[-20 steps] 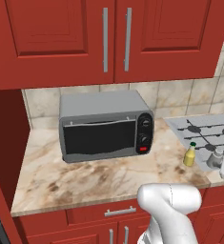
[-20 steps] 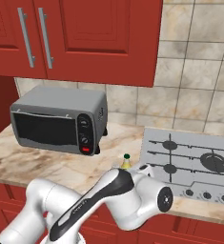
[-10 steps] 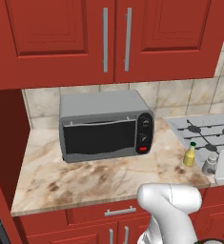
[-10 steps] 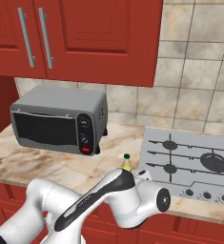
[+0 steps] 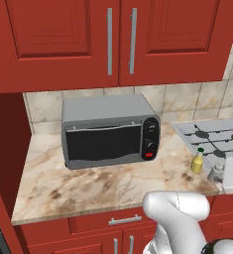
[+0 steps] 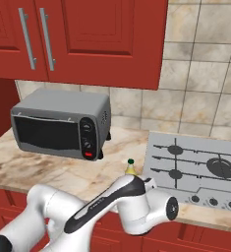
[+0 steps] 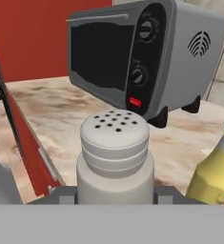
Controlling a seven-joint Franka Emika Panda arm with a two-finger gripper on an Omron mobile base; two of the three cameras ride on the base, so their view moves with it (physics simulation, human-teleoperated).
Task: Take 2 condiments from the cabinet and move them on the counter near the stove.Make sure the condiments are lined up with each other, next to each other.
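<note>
The fingers (image 7: 116, 194) were clamped on the grey-white shaker (image 7: 115, 157), low over the marbled surface (image 5: 98, 186) just beside the yellow bottle (image 5: 198, 160), near the stove (image 6: 195, 167) and the toaster oven (image 5: 108, 131).

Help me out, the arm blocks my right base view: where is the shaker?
Observer: In the hand view the shaker is between the tips of the claw, which is shut on it.
Operator: And the yellow bottle?
Observer: The left base view shows the yellow bottle upright on the counter, just left of the shaker.
Operator: Are they near the stove?
Observer: Yes, both are at the front corner of the stove.
</note>
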